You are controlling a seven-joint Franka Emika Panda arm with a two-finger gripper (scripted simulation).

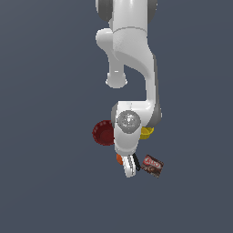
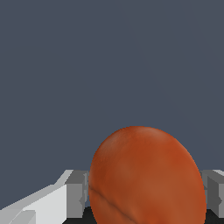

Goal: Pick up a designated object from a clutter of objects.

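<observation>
The designated object, a smooth orange ball point(image 2: 146, 179), fills the lower wrist view between my two grey fingers point(image 2: 78, 192). Both pads touch its sides, so my gripper point(image 2: 146, 194) is shut on it. In the exterior view only a sliver of the orange ball point(image 1: 119, 159) peeks out beside the white hand, and my gripper point(image 1: 124, 162) sits low in the clutter, its fingertips hidden by the hand. I cannot tell whether the ball is off the floor.
Around the hand lie a dark red bowl point(image 1: 103, 133) on the exterior view's left, a yellow cup point(image 1: 146, 133) half hidden behind the wrist, a black spatula point(image 1: 136, 162) and a brown packet with a red label point(image 1: 153, 165) on the right.
</observation>
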